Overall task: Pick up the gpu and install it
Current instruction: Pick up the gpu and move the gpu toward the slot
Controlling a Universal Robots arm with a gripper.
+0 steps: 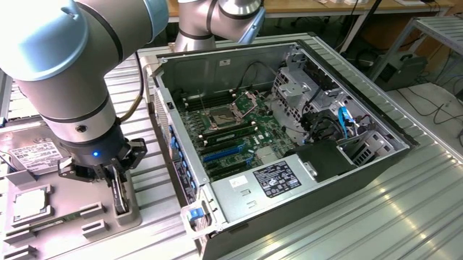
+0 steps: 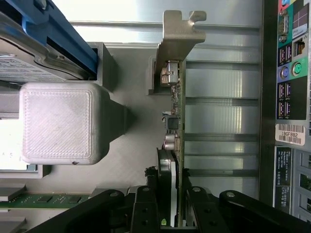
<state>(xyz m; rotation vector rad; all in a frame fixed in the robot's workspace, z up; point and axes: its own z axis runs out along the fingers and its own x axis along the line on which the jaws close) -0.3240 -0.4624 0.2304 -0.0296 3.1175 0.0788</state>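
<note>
pincer [image 2: 170, 194] straddles the upright gpu [image 2: 179, 116]; card's long axis runs straight ahead of it; it is clamped.

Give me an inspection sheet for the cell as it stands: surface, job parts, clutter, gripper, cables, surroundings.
Surface: ribbed metal table carrying a grey fixture tray and an open PC case.
Job's things: gpu standing on edge in a tray holder, not in the case.
Clutter: hard drive, square silver chip and RAM stick on the tray.
Grippers: gripper shut on the gpu at its fan end.
Cables: blue cable and black leads inside the case; loose floor cables.
Surroundings: wooden desk behind.
</note>
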